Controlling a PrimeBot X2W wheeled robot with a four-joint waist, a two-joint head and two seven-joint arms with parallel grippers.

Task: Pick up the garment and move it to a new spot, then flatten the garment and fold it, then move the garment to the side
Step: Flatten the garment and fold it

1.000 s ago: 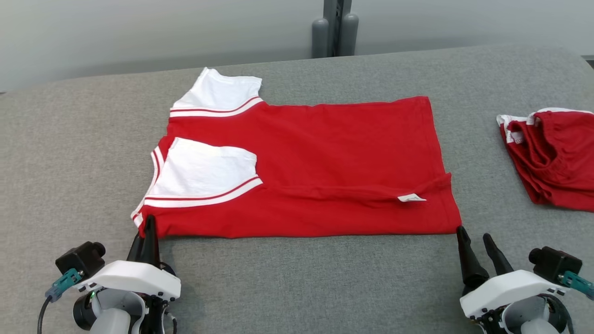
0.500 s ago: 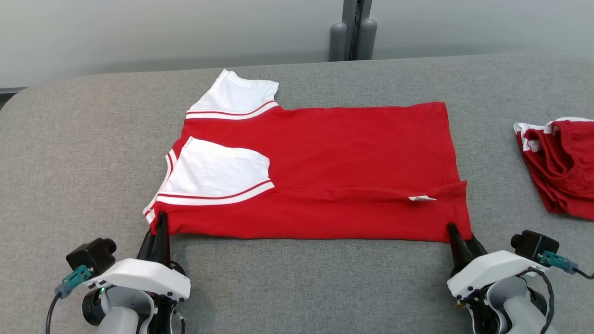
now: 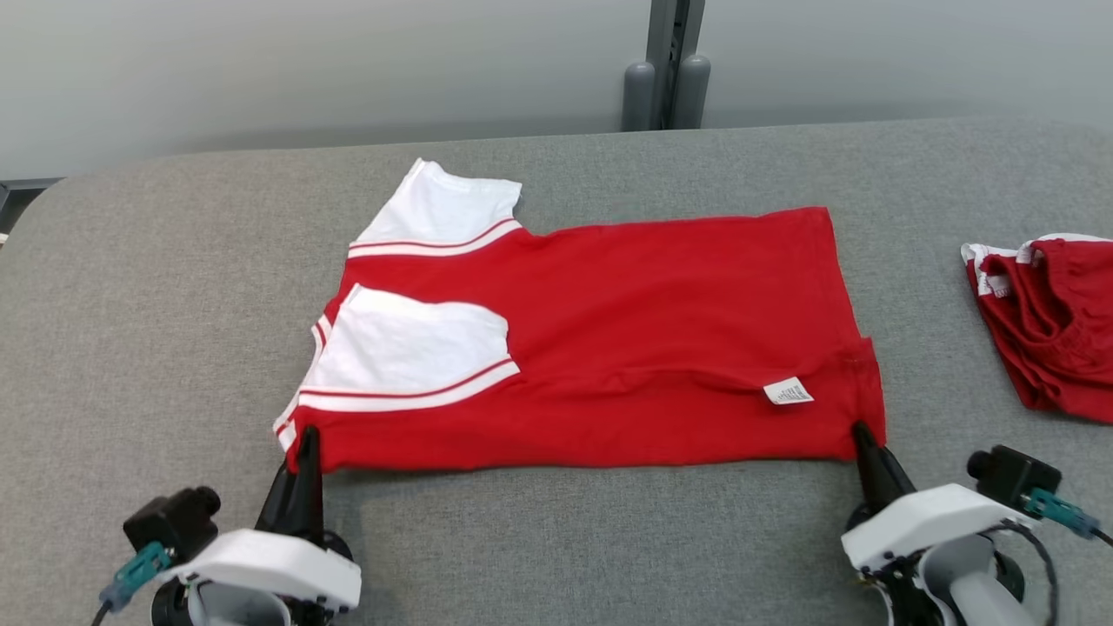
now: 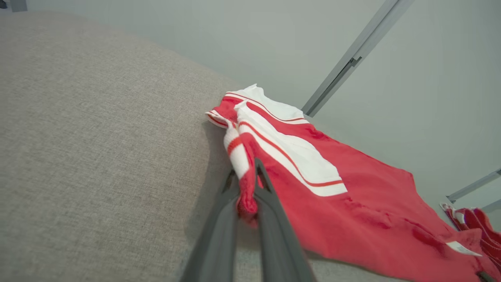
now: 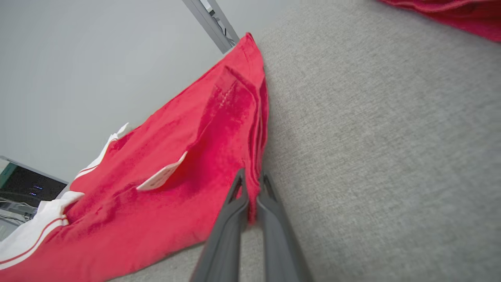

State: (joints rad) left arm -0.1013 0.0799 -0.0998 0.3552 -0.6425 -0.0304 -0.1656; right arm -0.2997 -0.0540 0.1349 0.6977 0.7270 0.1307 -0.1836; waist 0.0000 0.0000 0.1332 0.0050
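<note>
Head view: the red garment [image 3: 609, 348] is lying folded flat near the middle of the grey table [image 3: 156, 304], its white sleeves [image 3: 409, 348] pointing toward the far edge and its hem toward the right edge. The near-left corner of the cloth is being pinched by the left gripper [image 3: 306, 443] — in the left wrist view red-and-white trim is being squeezed between the closed fingers [image 4: 274, 227]. The near-right corner is being clamped likewise by the right gripper [image 3: 863, 435], red fabric being nipped in its closed jaws. A white label [image 3: 789, 391] is showing close to that corner, and a second red garment [image 3: 1052, 330] is lying crumpled at the right edge — well apart from the first
</note>
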